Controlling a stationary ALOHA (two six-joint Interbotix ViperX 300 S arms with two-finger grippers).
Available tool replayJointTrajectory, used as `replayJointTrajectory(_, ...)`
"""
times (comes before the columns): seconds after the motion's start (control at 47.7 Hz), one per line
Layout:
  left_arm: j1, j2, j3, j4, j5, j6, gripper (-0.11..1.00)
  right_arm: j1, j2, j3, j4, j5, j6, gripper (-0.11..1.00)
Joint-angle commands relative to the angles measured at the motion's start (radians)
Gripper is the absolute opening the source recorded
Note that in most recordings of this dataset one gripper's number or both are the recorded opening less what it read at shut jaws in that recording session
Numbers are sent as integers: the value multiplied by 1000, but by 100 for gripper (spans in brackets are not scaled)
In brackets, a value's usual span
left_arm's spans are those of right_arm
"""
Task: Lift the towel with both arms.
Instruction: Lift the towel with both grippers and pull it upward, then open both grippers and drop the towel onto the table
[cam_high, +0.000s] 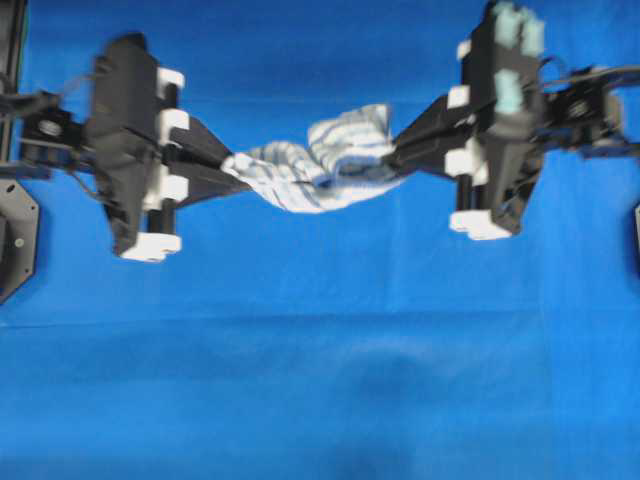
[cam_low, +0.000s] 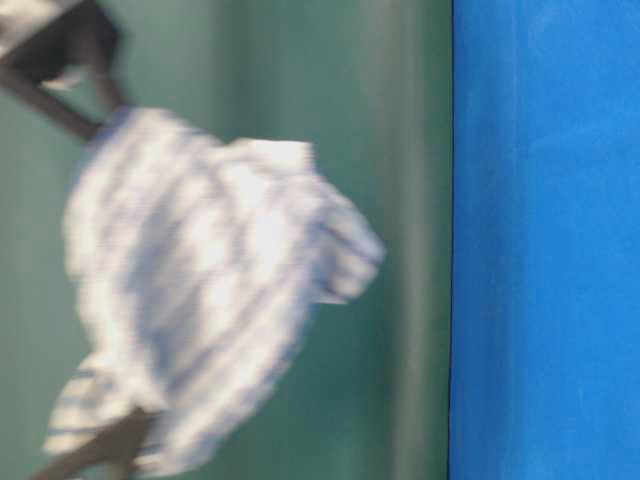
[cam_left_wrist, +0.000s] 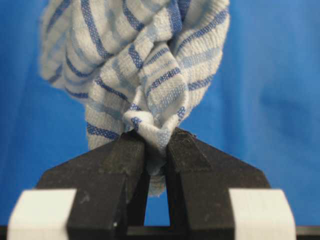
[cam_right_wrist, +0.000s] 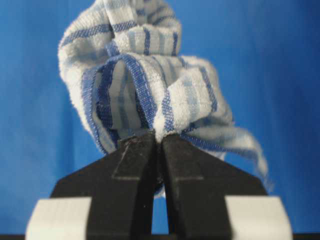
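So the towel (cam_high: 320, 165) is the one thing that matters here: white with blue stripes, bunched up and strung between my two grippers over the blue counter (cam_high: 320, 380). From the side view it looks like it hangs clear of the surface, sagging in a loose lump, though that picture is pretty blurry.

Left gripper (cam_left_wrist: 156, 145) has its jaws clamped on a twisted fold of the cloth. Right gripper (cam_right_wrist: 159, 137) is the same deal, jaws pinched nearly together with a corner of fabric squeezed between them. Both grips look solid from the wrist cams.

I'd say we're in the lift itself, basically near the end. Next bit just calls for keeping both pinches tight and raising evenly, so neither end gets yanked free.

Count: one towel, two arms, two grippers, one counter. Nothing else I can make out.
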Motion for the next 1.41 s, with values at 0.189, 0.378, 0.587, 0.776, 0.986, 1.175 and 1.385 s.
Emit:
replayJointTrajectory(0.189, 18, -107, -204, 8, 153, 11, 4, 2, -55, -252, -41, 144, -3, 5)
replayJointTrajectory(0.378, 34, -110, -305, 14, 189, 26, 4, 2, -55, -341, -49, 172, -6, 5)
replayJointTrajectory(0.587, 34, -87, -339, 14, 198, 83, 4, 2, -54, -364, -51, 176, -9, 5)
replayJointTrajectory(0.776, 28, -57, -351, 14, 201, 86, 4, 2, -43, -365, -51, 178, -34, 5)
replayJointTrajectory(0.986, 28, -61, -344, 14, 199, 86, 10, 2, -43, -364, -51, 179, -66, 5)
replayJointTrajectory(1.175, 28, -75, -327, 14, 195, 81, 65, 2, -43, -353, -51, 179, -66, 27)
replayJointTrajectory(1.385, 26, -87, -293, 11, 193, 77, 89, 2, -43, -334, -52, 178, -60, 69)
